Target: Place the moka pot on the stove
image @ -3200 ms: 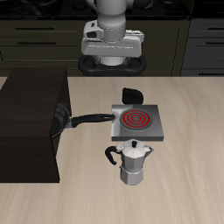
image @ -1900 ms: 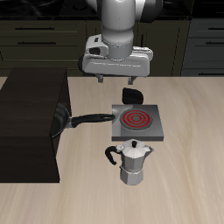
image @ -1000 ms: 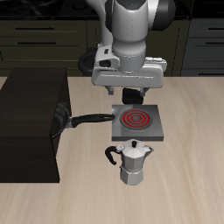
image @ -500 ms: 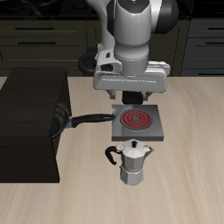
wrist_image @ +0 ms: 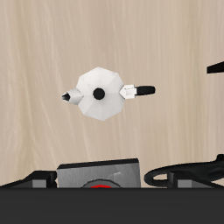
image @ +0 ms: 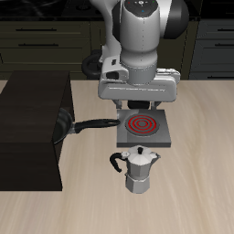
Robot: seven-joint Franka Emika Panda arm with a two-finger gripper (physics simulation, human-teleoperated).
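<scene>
Exterior view shows one moka pot (image: 139, 170) upright on the table (image: 192, 155), at six o'clock from one stove (image: 143, 128); one hand (image: 137, 101) hangs over the stove, grip state unclear

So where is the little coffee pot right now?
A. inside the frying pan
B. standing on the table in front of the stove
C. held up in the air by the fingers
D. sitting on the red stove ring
B: the moka pot stands upright on the bare table, just in front of the stove, with nothing holding it.
</scene>
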